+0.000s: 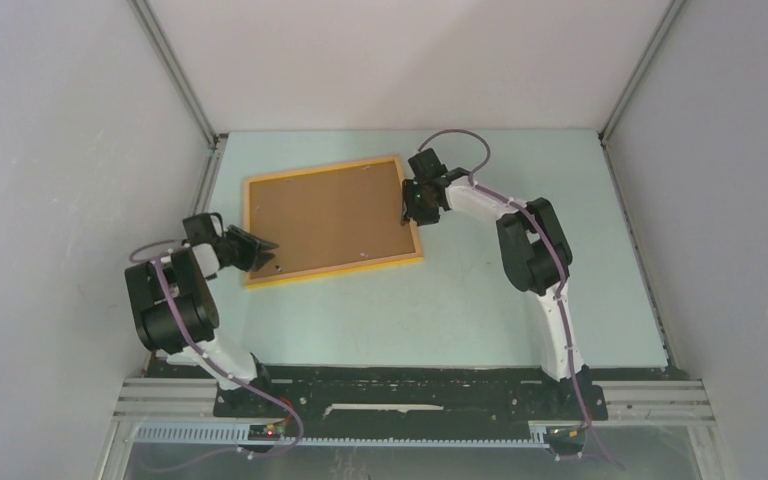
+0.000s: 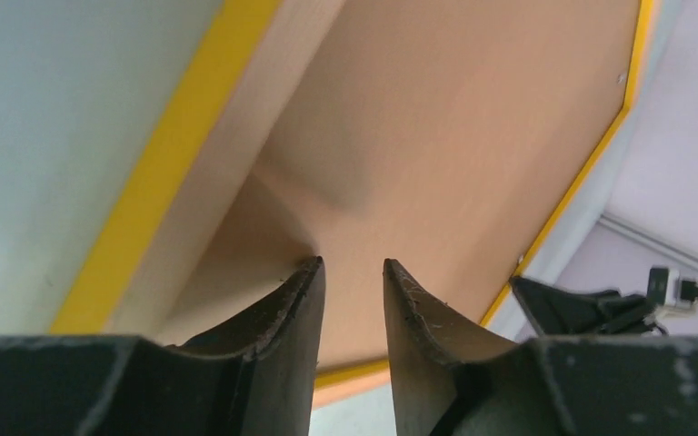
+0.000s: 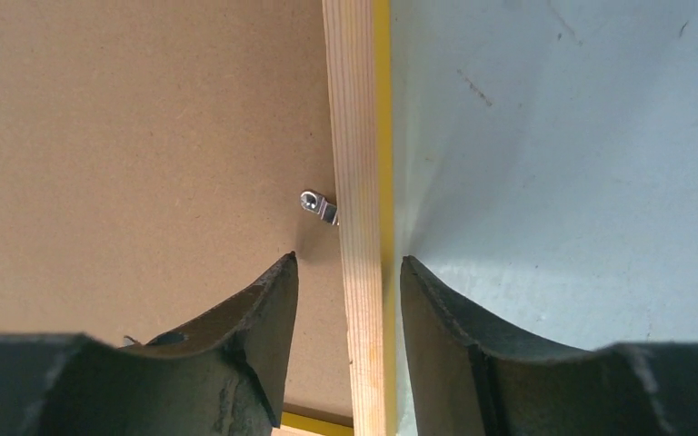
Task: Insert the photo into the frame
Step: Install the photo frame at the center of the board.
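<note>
Left arm: folded; left gripper (image 1: 259, 250) over the frame (image 1: 335, 270) near-left corner, jaws slightly apart.
Right arm: extended; right gripper (image 1: 412, 212) jaws apart, straddling the frame's right rim.
Right wrist only: metal clip (image 3: 319, 206) on backing board (image 1: 325, 215).

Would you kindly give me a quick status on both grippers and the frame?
Left gripper open over backing board. Right gripper open, astride frame rim. Photo not in view.
</note>
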